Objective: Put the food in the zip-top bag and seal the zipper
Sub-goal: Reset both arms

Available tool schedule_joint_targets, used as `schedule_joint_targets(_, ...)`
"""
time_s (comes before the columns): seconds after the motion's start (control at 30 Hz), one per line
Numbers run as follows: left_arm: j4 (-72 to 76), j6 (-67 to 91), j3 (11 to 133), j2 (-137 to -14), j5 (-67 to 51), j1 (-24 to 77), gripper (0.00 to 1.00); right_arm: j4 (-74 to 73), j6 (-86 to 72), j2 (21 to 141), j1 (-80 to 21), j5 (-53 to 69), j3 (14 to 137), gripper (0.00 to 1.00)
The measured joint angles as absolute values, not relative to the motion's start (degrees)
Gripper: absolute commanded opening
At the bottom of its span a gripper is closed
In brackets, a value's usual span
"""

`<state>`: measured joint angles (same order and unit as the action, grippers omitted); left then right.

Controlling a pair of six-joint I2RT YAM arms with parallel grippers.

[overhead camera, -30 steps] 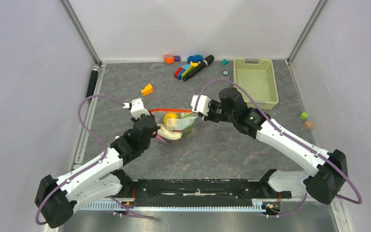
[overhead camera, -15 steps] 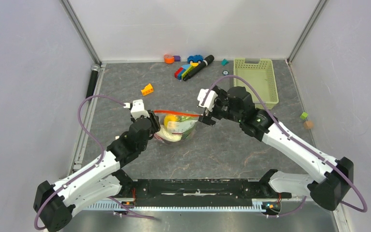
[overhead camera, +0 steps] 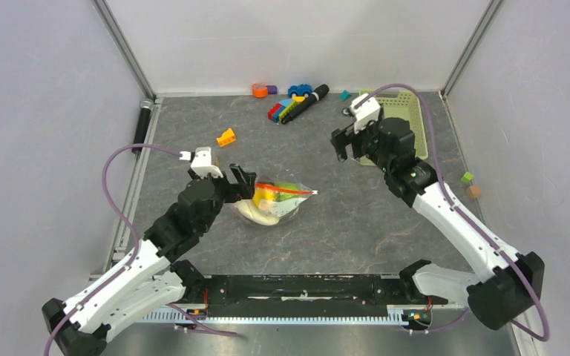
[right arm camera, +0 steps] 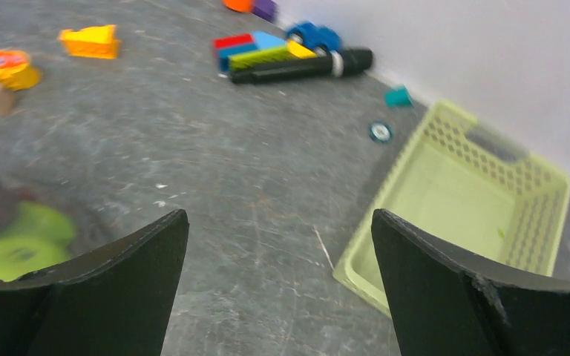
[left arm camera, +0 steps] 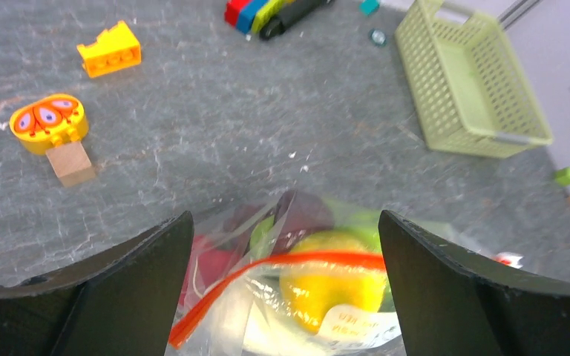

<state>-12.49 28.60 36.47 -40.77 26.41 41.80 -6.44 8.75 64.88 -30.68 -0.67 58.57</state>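
Observation:
The zip-top bag [overhead camera: 273,202] lies on the grey table, holding the food: a yellow fruit [left arm camera: 332,288], green pieces, a dark red piece and a white one. Its zipper [overhead camera: 286,189] runs as a red-orange strip across the top, with the white slider tab [overhead camera: 315,193] at the right end. My left gripper [overhead camera: 240,182] is open at the bag's left end. In the left wrist view the bag [left arm camera: 215,311] sits between the wide-apart fingers [left arm camera: 130,278], gripped by neither. My right gripper [overhead camera: 346,141] hangs open and empty, well right of the bag, beside the basket.
A pale green basket [overhead camera: 393,141] stands at the back right. Coloured blocks and a black marker [overhead camera: 306,102] lie along the back wall. A yellow block [overhead camera: 226,137], an orange-slice toy [left arm camera: 48,122] and a wooden block [left arm camera: 70,162] lie left of centre. Two small cubes [overhead camera: 470,184] sit far right.
Both grippers have opened and let go of the bag's ends. The right arm has swung up and back toward the basket. The bag has settled on the table.

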Motion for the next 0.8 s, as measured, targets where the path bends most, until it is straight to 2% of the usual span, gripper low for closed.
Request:
schedule_joint_targets(0.13,-14.7,29.2,40.1,-37.4,27.5,41.8,1.0,-6.5,1.9,68.7,-22.3,-0.5,59.2,0.98)
schedule_joint_targets(0.27,-18.0,31.2,44.0,-37.1,33.7,41.8,1.0,-6.5,-2.0,69.4,-18.4,0.7,59.2,0.98)
schedule_joint_targets(0.57,-28.3,36.0,47.8,-47.0,41.5,41.7,1.0,0.4,-3.5,61.4,-17.9,0.1,53.6,0.98)
schedule_joint_targets(0.8,-29.3,36.6,47.8,-45.9,42.6,41.7,1.0,4.8,-2.1,56.2,-17.9,-2.5,49.6,0.98)
